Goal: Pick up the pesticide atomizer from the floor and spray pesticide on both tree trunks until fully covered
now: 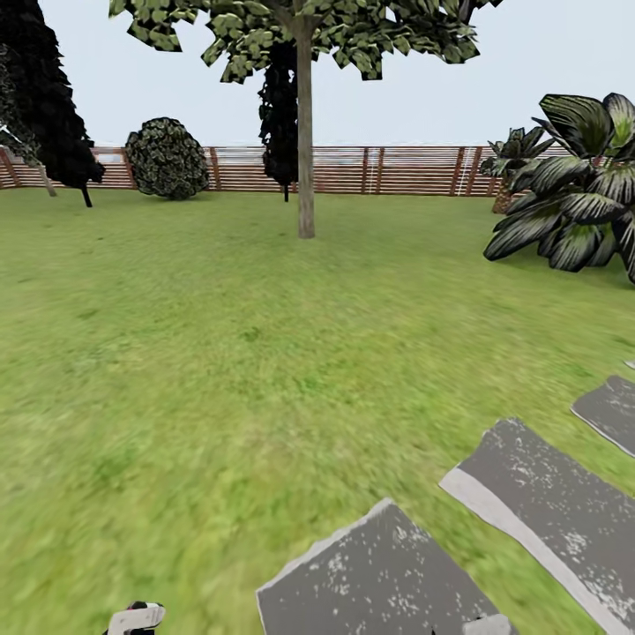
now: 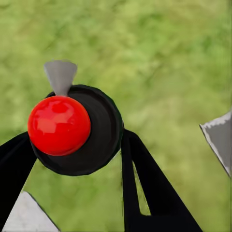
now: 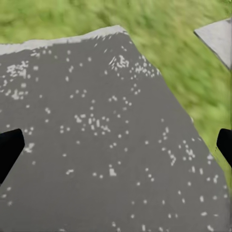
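Note:
The pesticide atomizer [image 2: 99, 128] has a round black body, a shiny red cap [image 2: 59, 124] and a grey cone nozzle [image 2: 60, 76]. My left gripper [image 2: 72, 145] is shut on it, one black finger [image 2: 137, 174] on each side, above the grass. One tree [image 1: 300, 31] stands far ahead in the head view, its straight grey-brown tree trunk [image 1: 305, 150] rising from the lawn in front of the fence. My right gripper [image 3: 116, 145] hangs open and empty over a grey paving slab [image 3: 96, 121].
A brown slatted fence [image 1: 397, 169] closes the far end of the lawn. Dark column-shaped trees [image 1: 44, 97] and a round bush [image 1: 168, 159] stand at the far left, and a broad-leaved palm [image 1: 578, 194] is on the right. Grey paving slabs [image 1: 547, 494] lie near my base.

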